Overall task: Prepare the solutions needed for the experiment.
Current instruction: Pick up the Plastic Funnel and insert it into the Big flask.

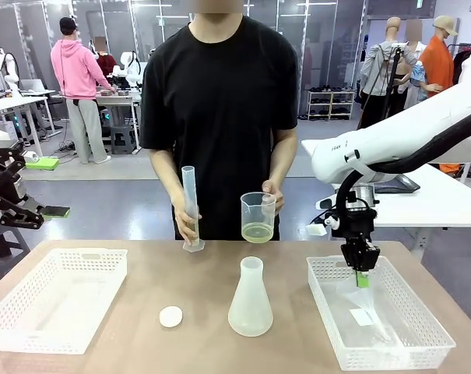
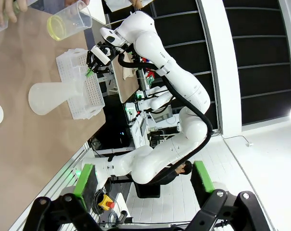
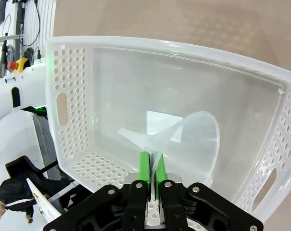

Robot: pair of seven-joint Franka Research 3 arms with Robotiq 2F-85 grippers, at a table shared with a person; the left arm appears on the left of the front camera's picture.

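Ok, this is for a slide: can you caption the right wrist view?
The right gripper shut on the rim of a clear funnel lying in a white basket.

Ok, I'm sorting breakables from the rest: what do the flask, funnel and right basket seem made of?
Flask: frosted, translucent, dull sheen; probably plastic, though glass isn't ruled out.
Funnel: thin, cloudy, see-through wall; likely plastic.
Right basket: white, slightly translucent moulded plastic, with rows of holes and handle slots.

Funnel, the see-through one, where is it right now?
In the right wrist view the clear funnel lies inside the white basket on the table's right side, its rim pinched between the green pads of the right gripper.
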